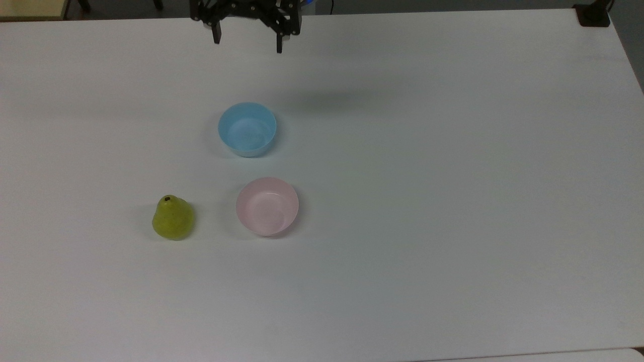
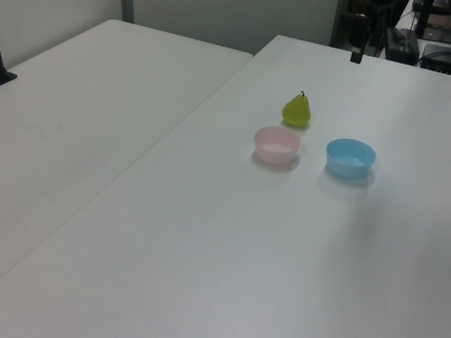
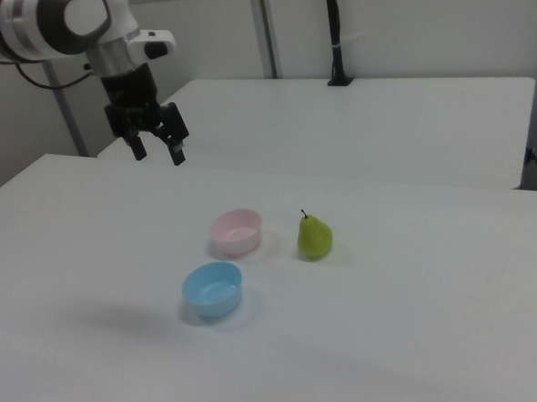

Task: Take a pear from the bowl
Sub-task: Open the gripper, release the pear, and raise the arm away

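The yellow-green speckled pear [image 1: 172,217] stands upright on the white table [image 1: 453,201], just beside the empty glossy pale pink bowl [image 1: 267,206], so it looks already removed, while the black two-finger gripper [image 1: 247,44] hangs spread apart at the top view's upper edge.

Pear [image 2: 296,111] upright on white table [image 2: 280,255], pink bowl [image 2: 276,144] just beside it, blue bowl [image 2: 350,158] near

Count: 1 pear [image 1: 172,217], standing on the desk [image 1: 453,201]. 2 bowls: 1 pale pink bowl [image 1: 267,206], 1 light blue bowl [image 1: 247,129]. 2 white desks in the left view, second desk [image 2: 72,110] adjoining.
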